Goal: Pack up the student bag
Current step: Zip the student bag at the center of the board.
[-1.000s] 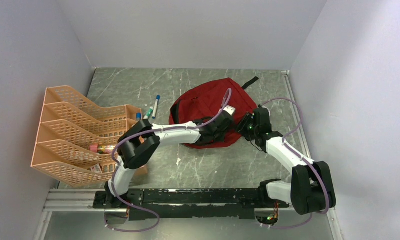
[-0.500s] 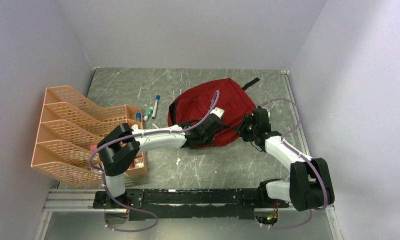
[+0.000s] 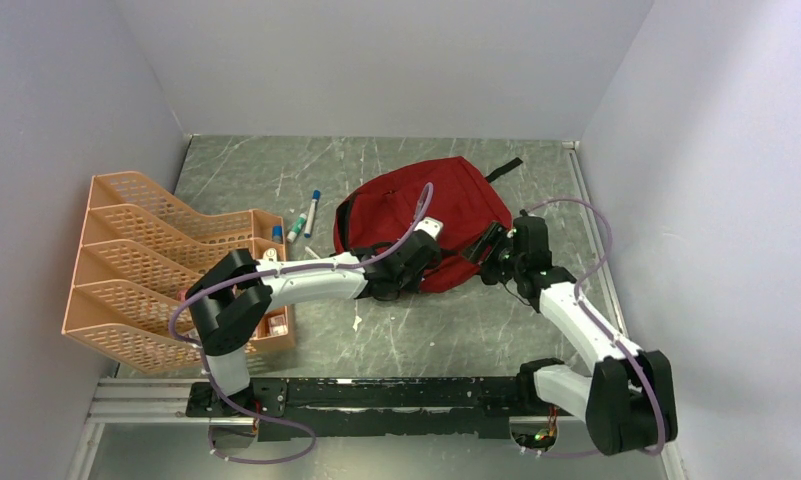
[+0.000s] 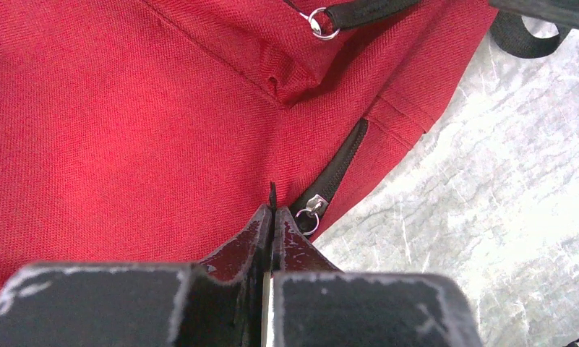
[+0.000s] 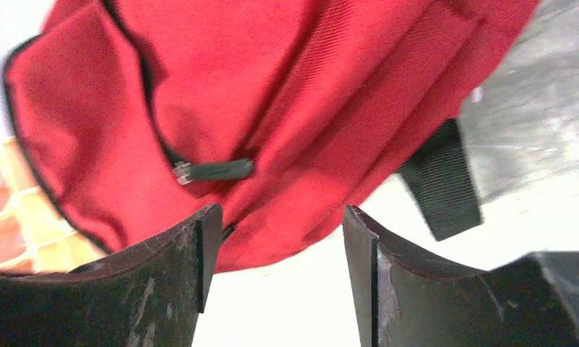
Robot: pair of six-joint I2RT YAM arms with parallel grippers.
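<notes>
The red student bag [image 3: 451, 200] lies on the table at the back middle. My left gripper [image 3: 388, 284] is at its near edge, shut on a thin black zipper tab [image 4: 272, 194] that sticks up between the jaws. A short black zipper with a metal ring slider [image 4: 311, 207] sits just right of it on the red fabric [image 4: 127, 108]. My right gripper [image 3: 492, 252] is open at the bag's right edge, holding nothing. In the right wrist view the bag [image 5: 286, 87] fills the top, with a black zipper pull [image 5: 214, 170] and a black strap [image 5: 439, 181] beyond the open gripper [image 5: 279, 231].
An orange mesh organiser [image 3: 146, 255] stands at the left and holds small items in its near slots. Two markers [image 3: 312, 211] lie on the table between it and the bag. Grey walls close in on three sides.
My left arm has drawn back and left with its gripper shut, and the bag has stayed in about the same place. My right gripper has risen slightly and opened wider at the bag's edge.
</notes>
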